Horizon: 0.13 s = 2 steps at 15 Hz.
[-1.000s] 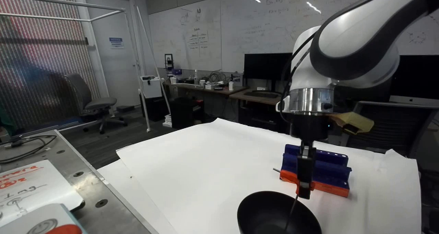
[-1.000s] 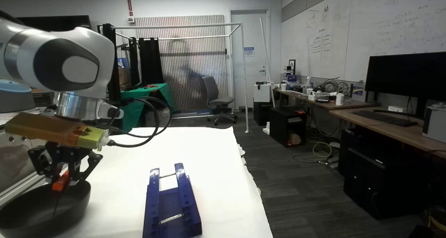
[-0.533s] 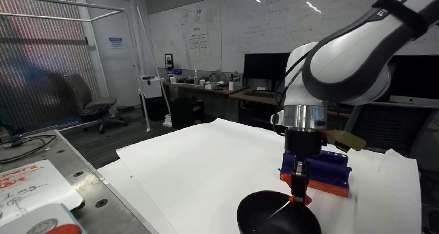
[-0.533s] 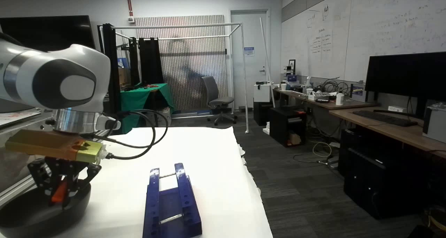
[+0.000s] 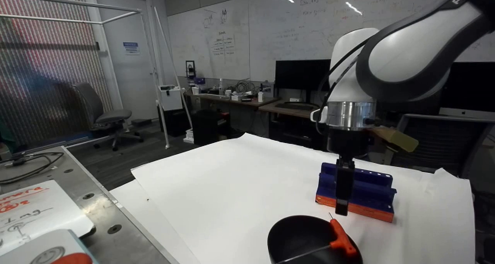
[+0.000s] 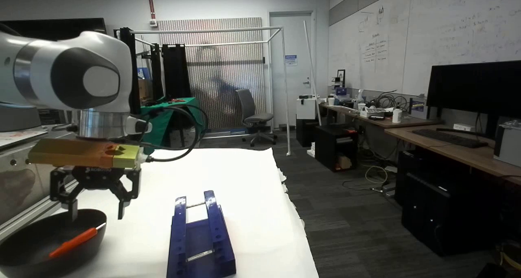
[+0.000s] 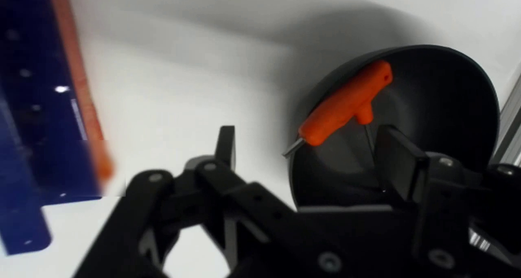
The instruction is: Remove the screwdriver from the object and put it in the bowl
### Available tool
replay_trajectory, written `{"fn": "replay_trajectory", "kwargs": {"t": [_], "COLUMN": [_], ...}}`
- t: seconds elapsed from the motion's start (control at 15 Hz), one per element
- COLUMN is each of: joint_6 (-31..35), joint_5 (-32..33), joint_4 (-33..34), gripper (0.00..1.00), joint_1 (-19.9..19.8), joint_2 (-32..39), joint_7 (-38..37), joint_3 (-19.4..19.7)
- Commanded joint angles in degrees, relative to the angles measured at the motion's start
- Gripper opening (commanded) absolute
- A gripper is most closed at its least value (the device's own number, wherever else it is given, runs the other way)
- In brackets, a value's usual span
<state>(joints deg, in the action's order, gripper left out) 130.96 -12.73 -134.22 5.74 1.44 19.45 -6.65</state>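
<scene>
The claw (image 6: 97, 217) has spread and risen, leaving the screwdriver (image 7: 346, 103), gripped before, lying in the bowl (image 7: 452, 107).

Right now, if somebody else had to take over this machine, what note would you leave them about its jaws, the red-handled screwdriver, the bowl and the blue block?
Jaws: open, holding nothing, raised close to the bowl.
Screwdriver: lying in the bowl, with one short metal end poking out over the rim.
Blue block: on the white sheet, apart from the bowl.
Done: the screwdriver is out of the block and in the bowl.
Left: probably just backing clear, minding that protruding end.
</scene>
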Motion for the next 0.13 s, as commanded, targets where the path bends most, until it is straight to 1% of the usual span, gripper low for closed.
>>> {"fn": "replay_trajectory", "kwargs": {"t": [0.0, 0.07], "joint_6": [1.5, 1.9], "joint_5": [9.9, 13.1], "joint_4": [-5.6, -6.9], "gripper": [1.00, 1.00], "joint_1": [-1.2, -1.8], "joint_2": [-10.1, -12.0], "joint_7": [-3.2, -4.7], "joint_3": [1.6, 2.2]}}
